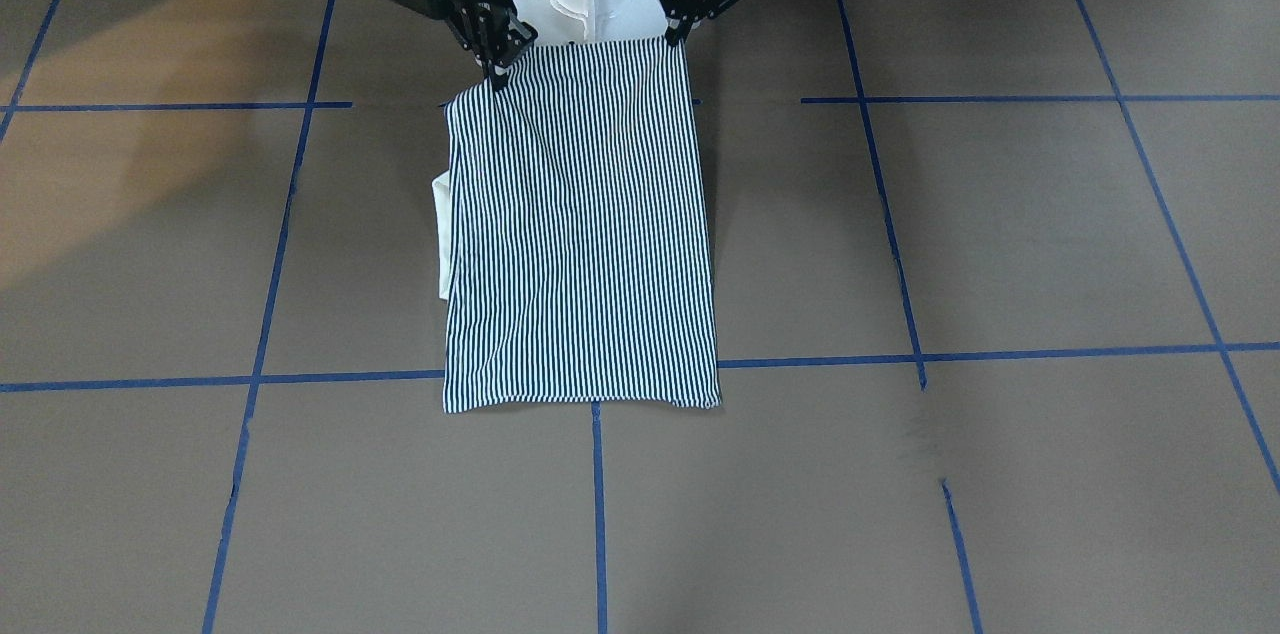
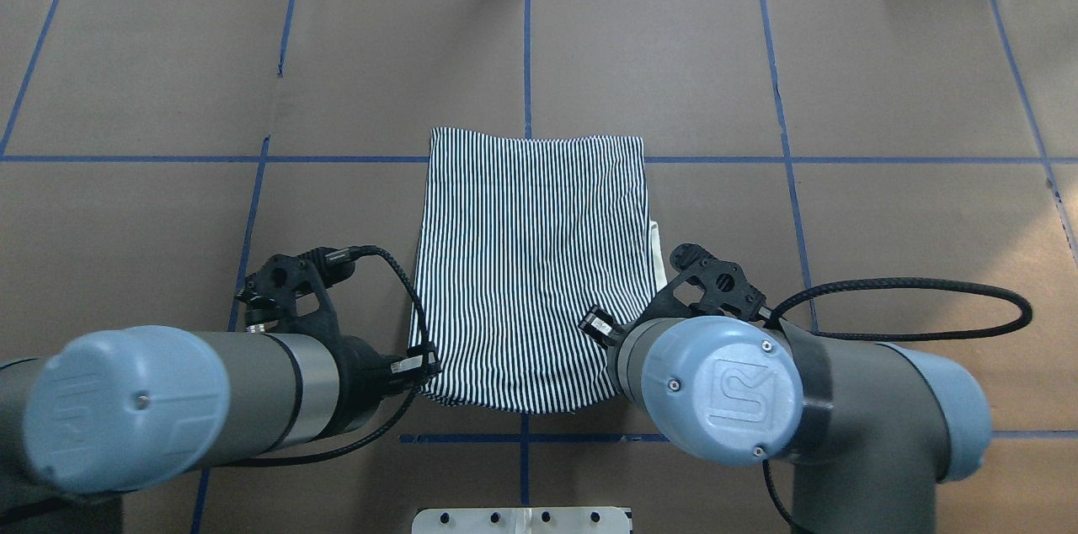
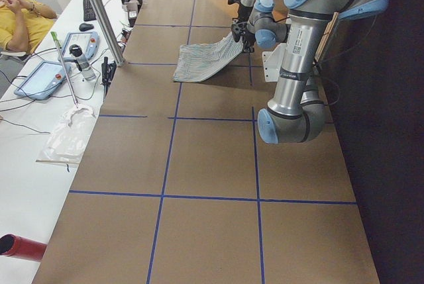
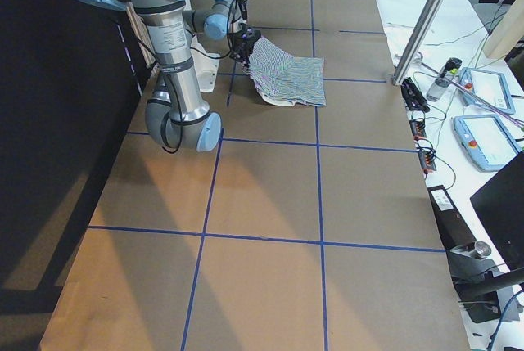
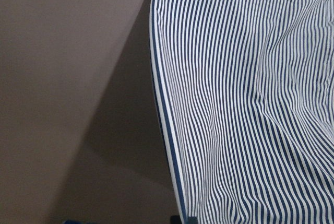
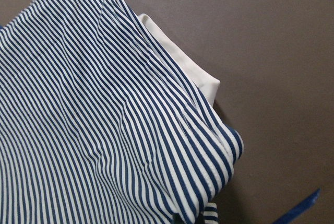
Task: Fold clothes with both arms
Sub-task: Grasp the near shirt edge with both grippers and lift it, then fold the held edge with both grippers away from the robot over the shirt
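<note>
Striped polo shirt [image 1: 580, 234] lies on the bench [image 1: 1000, 234]; jaws of my left arm [image 2: 278, 382] and right arm [image 2: 851, 399] each pinch a raised corner.

The counter [image 2: 884, 54] is covered in brown paper and divided into large rectangles by blue tape lines [image 2: 118, 157]. A striped shirt [image 2: 530, 264], folded into a rectangle, is laid near the middle, its far edge flat over a tape crossing. Its edge nearest the robot is raised off the surface. A cream flap [image 2: 656, 252] is seen jutting from its right side.
</note>
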You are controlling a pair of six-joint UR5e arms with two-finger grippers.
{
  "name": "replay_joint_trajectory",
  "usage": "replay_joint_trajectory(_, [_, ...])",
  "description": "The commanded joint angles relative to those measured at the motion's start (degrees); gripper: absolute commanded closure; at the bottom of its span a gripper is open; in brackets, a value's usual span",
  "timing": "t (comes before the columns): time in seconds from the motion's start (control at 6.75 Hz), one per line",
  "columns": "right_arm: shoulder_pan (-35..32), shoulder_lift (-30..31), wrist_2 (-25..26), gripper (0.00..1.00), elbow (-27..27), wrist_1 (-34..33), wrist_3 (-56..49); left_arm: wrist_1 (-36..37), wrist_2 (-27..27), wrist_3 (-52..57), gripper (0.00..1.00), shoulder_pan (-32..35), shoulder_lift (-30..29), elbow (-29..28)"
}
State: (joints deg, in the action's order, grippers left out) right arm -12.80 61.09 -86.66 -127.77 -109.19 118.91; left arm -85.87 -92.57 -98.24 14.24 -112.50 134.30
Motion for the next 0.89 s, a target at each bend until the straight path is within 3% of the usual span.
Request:
replay_joint_trajectory(0.0, [1.2, -0.1, 0.1, 1.0, -2.2, -2.2, 0.0, 5.1, -0.5, 1.2, 1.0, 0.1, -1.1, 3.4])
replay_joint_trajectory(0.44, [-3.0, -1.6, 0.5, 1.0, 1.7, -0.6, -4.9, 4.8, -0.7, 11.4, 1.0, 9.4, -5.3, -5.0])
replay_joint_trajectory(0.74, [-8.4, -7.0, -0.1, 1.0, 12.8, 4.8, -7.2, 3.7, -2.4, 15.3, 1.0, 14.2, -6.8, -10.6])
